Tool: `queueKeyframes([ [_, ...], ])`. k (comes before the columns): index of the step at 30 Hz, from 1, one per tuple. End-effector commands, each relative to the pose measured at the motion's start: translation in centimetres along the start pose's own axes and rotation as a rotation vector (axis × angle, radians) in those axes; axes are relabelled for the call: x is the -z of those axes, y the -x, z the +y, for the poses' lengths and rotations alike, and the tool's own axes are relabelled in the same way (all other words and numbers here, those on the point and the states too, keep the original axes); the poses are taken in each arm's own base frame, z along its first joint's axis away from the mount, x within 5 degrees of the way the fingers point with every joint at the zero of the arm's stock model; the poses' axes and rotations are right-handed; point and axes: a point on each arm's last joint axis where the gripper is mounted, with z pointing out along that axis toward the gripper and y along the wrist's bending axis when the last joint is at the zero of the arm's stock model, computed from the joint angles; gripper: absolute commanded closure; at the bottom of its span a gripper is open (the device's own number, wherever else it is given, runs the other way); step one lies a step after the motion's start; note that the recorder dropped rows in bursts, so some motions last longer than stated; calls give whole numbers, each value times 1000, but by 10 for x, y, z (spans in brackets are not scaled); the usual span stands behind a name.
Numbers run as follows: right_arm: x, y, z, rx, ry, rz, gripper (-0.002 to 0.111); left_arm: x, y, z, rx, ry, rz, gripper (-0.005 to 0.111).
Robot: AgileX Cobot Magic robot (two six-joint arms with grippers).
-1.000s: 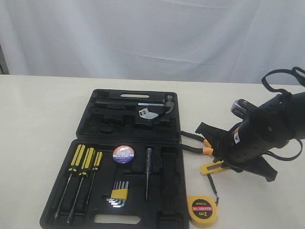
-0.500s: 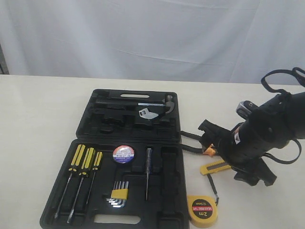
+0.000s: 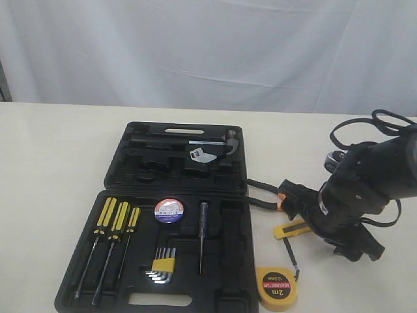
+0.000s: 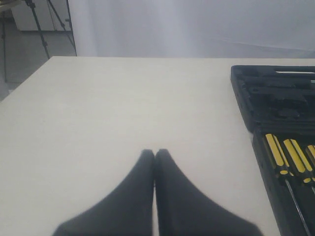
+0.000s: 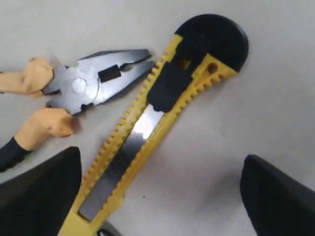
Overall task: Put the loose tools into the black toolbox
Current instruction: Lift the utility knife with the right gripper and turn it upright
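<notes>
My right arm (image 3: 365, 182) covers the head of the pliers (image 3: 262, 204) and most of the utility knife (image 3: 290, 229) in the exterior view. At my right wrist, the pliers' (image 5: 83, 86) handles and one end of the knife (image 5: 147, 128) run off the picture. My right pincer (image 5: 160, 194) shows only blurred dark fingers (image 5: 39, 191). The toolbox (image 3: 111, 195) is cut at its front edge, and I cannot read the tape roll (image 3: 169, 210) label.

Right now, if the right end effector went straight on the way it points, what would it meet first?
Most likely the yellow-black utility knife, which lies between the fingers of the open right end effector in its wrist view. The pliers lie just to one side. Depth is hard to judge.
</notes>
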Motion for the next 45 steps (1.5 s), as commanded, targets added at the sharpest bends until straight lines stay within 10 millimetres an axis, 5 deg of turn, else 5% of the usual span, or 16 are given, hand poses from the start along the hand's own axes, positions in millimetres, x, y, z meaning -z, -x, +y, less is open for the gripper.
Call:
queueKeyframes([
  [1, -6, 4, 5, -5, -4, -11, 25, 0, 0, -1, 11, -7, -7, 107],
  [8, -7, 12, 19, -7, 21, -31, 25, 0, 0, -1, 11, -7, -7, 107],
  [45, -18, 3, 0, 199, -216, 82, 25, 0, 0, -1, 11, -7, -7, 107],
])
